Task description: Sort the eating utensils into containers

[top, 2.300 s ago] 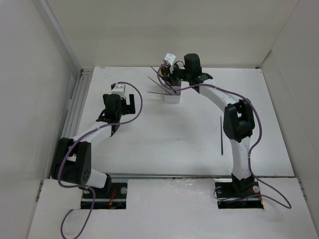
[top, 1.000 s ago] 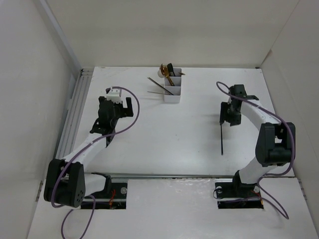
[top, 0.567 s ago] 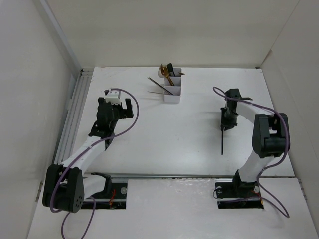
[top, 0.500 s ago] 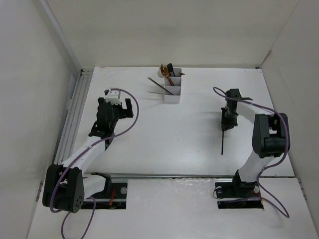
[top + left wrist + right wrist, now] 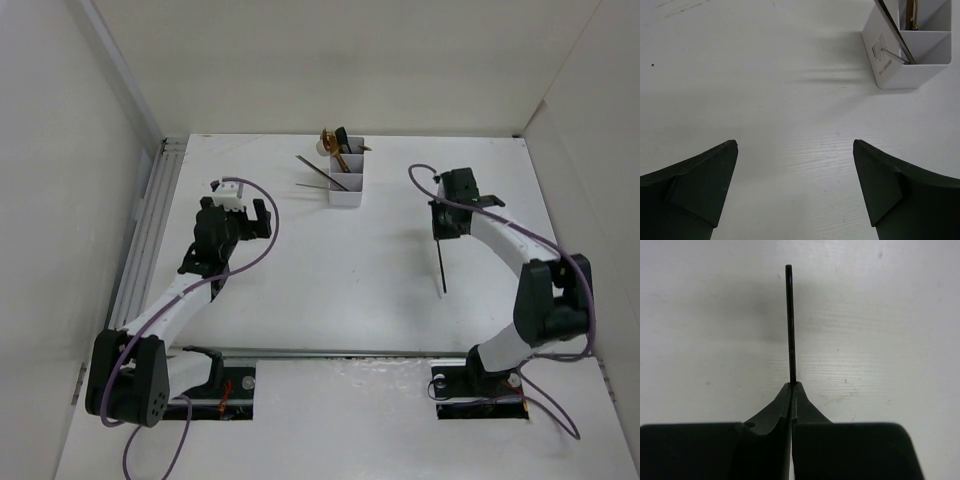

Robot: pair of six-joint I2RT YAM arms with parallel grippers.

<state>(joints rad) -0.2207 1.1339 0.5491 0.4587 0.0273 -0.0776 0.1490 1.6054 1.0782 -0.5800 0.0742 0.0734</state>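
Right arm (image 5: 505, 238): rises from its base at the near edge of the worktop (image 5: 340, 280), elbows out by the right edge, and its forearm reaches back inward and toward the far edge. The right jaws are pressed together, clamped on one end of a thin dark chopstick (image 5: 790, 325). The stick runs straight out from the tips, pointing back toward the near edge in the overhead view. A soft shadow lies beside it; whether its free tip touches the worktop cannot be told.

Left arm (image 5: 170, 298): extended from the near left corner toward the far edge. The left jaws stand fully apart over bare worktop, holding and touching nothing.

Organiser (image 5: 345, 185): upright at the middle of the far edge, well apart from both arms. A gold utensil (image 5: 328, 138) stands in its middle compartment, and thin sticks (image 5: 315, 168) lean out leftward.
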